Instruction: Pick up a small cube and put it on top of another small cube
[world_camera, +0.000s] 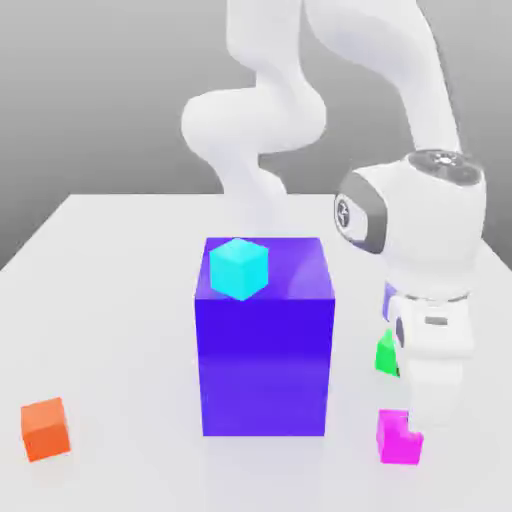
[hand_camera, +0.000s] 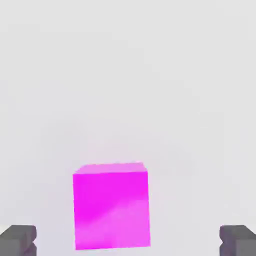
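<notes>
The small magenta-pink cube rests on the white table near the front, at the exterior view's right. My gripper hangs directly over it and covers its upper right corner. In the hand view the cube lies between my two dark fingertips, which stand wide apart on either side without touching it. The gripper is open and holds nothing. A small cyan cube sits on top of the big blue-purple block.
The big block stands mid-table, just to the exterior view's left of my hand. A small green cube sits behind my hand, partly hidden by it. A small orange cube lies at the front left of the table.
</notes>
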